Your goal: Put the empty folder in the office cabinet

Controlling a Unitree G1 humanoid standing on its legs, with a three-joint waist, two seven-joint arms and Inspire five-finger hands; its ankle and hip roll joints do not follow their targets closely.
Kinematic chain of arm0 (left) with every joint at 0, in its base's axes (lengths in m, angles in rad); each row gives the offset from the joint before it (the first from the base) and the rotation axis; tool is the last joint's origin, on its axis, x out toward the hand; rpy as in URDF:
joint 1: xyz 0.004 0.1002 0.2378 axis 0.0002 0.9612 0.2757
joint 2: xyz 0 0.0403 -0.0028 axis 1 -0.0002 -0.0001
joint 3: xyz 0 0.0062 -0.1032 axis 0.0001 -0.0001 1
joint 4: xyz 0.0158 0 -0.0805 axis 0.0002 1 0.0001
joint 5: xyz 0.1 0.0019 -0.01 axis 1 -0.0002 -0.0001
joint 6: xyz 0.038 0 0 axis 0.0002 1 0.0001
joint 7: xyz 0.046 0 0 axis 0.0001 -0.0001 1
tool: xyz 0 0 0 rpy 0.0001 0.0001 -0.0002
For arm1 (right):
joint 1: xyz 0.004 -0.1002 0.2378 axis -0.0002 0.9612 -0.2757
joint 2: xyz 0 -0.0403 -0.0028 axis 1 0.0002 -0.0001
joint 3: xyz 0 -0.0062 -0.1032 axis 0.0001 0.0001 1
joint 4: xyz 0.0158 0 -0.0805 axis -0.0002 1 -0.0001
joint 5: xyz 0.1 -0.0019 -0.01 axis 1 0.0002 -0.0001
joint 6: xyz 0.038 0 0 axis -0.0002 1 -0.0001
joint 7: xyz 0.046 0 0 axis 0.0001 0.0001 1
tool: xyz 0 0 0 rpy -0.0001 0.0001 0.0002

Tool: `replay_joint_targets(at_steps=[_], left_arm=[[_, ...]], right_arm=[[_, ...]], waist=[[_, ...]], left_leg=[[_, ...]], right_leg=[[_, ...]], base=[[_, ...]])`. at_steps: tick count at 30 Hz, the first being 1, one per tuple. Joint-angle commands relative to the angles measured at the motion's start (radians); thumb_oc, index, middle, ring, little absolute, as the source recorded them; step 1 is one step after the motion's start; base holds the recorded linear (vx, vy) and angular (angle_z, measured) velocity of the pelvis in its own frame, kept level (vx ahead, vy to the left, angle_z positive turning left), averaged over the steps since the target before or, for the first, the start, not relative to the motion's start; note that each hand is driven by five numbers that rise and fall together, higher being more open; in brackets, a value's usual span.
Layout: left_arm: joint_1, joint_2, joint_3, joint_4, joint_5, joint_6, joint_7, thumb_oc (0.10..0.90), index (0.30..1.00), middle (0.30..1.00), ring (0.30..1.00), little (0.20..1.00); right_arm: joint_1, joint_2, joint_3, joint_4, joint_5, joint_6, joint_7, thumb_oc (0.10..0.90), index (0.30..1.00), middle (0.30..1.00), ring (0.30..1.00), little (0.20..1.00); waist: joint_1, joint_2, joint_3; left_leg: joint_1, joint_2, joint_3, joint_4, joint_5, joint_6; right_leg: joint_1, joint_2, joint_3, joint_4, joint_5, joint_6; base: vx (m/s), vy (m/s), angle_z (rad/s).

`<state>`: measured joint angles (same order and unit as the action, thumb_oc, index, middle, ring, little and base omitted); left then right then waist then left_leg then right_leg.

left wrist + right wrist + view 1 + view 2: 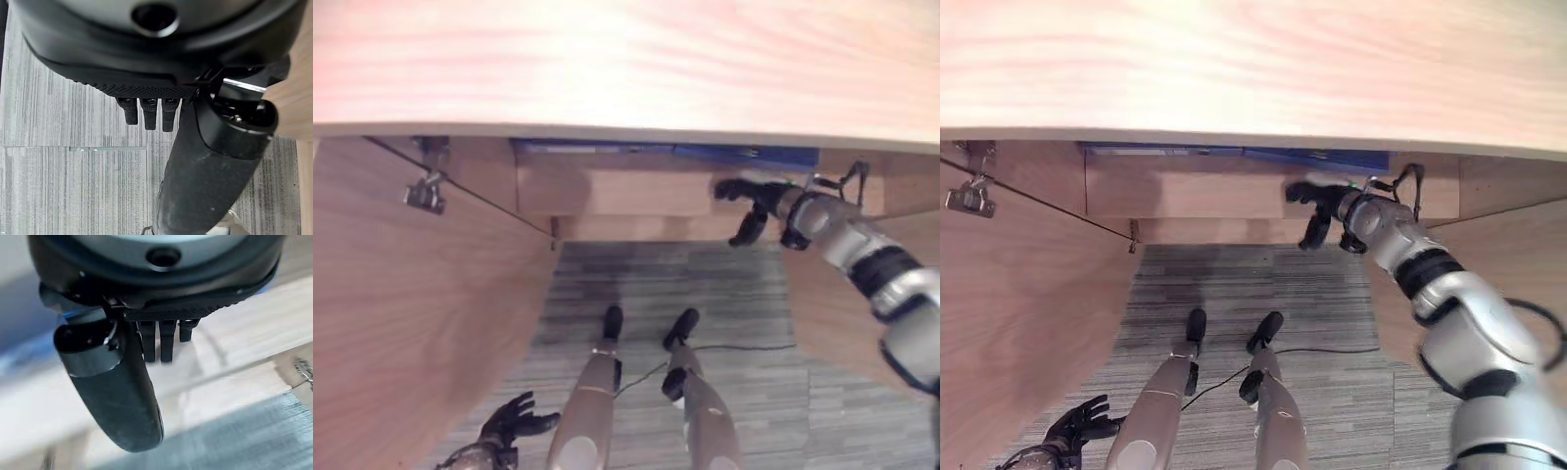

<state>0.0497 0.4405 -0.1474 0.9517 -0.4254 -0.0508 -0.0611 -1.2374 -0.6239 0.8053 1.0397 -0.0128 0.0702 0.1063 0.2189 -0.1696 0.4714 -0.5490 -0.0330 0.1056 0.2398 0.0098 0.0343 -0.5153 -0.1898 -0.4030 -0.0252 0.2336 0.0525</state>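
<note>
I found the blue folder (pixel 705 153) already lying on the cabinet shelf (pixel 636 191); placement looked essentially done. Right robot hand (pixel 751 201) hung beside it, fingers relaxed, empty. Left robot hand (pixel 514 421) hung idle, fingers straight.

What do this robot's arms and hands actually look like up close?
The right arm is built of rounded silver-grey shells with black bands at the joints, and thin dark cables loop at its wrist. Each arm ends in a dark hand: the right hand and the left hand are black, with slim segmented fingers, a thick rounded thumb and a finely dotted palm edge.
</note>
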Motion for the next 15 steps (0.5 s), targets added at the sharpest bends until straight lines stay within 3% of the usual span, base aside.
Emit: replay_joint_targets(at_steps=[1, 2, 5, 11, 15], left_arm=[[0.096, 0.014, -0.025, 0.059, -0.025, -0.006, 0.05, 0.8, 0.9, 0.9, 0.9, 0.9], [0.105, 0.01, -0.041, 0.028, -0.037, -0.011, 0.058, 0.8, 0.9, 0.9, 0.9, 0.9], [0.111, 0.006, -0.048, 0.01, -0.05, -0.015, 0.066, 0.8, 0.9, 0.9, 0.9, 0.9], [0.133, 0.004, -0.067, -0.035, -0.058, -0.016, 0.074, 0.8, 0.9, 0.9, 0.9, 0.9], [0.146, 0.037, -0.107, -0.092, -0.062, -0.017, 0.075, 0.8, 0.9, 0.9, 0.9, 0.9]], right_arm=[[-0.061, -0.091, -0.026, 0.065, 0.155, 0.008, -0.149, 0.8, 0.9, 0.9, 0.9, 0.9], [-0.079, -0.083, -0.066, 0.03, 0.222, -0.009, -0.19, 0.8, 0.9, 0.9, 0.9, 0.9], [-0.079, -0.07, -0.089, 0.002, 0.261, -0.022, -0.213, 0.8, 0.9, 0.9, 0.9, 0.9], [-0.105, -0.056, -0.08, 0.016, 0.252, -0.016, -0.227, 0.8, 0.9, 0.9, 0.9, 0.9], [-0.168, -0.01, -0.027, 0.207, 0.226, 0.014, -0.217, 0.8, 0.9, 0.9, 0.9, 0.9]], waist=[[0.017, 0.066, 0.044], [0.015, 0.075, 0.048], [0.012, 0.081, 0.048], [0.01, 0.094, 0.048], [0.022, 0.11, 0.049]], left_leg=[[0.029, 0.027, -0.049, -0.123, 0.022, -0.06], [0.016, 0.027, -0.047, -0.117, 0.021, -0.059], [0.003, 0.027, -0.047, -0.112, 0.019, -0.059], [-0.016, 0.026, -0.05, -0.109, 0.02, -0.058], [-0.041, 0.026, -0.051, -0.116, 0.029, -0.062]], right_leg=[[0.052, -0.048, 0.008, 0.086, -0.07, 0.103], [0.038, -0.048, 0.01, 0.087, -0.07, 0.103], [0.028, -0.049, 0.008, 0.088, -0.07, 0.102], [0.012, -0.049, 0.007, 0.089, -0.068, 0.102], [-0.009, -0.039, 0.003, 0.068, -0.053, 0.105]], base=[[-0.02, 0.03, -0.26], [0.0, 0.02, -0.05], [0.0, 0.006, 0.0], [0.0, 0.002, -0.02], [0.0, 0.0, -0.01]])
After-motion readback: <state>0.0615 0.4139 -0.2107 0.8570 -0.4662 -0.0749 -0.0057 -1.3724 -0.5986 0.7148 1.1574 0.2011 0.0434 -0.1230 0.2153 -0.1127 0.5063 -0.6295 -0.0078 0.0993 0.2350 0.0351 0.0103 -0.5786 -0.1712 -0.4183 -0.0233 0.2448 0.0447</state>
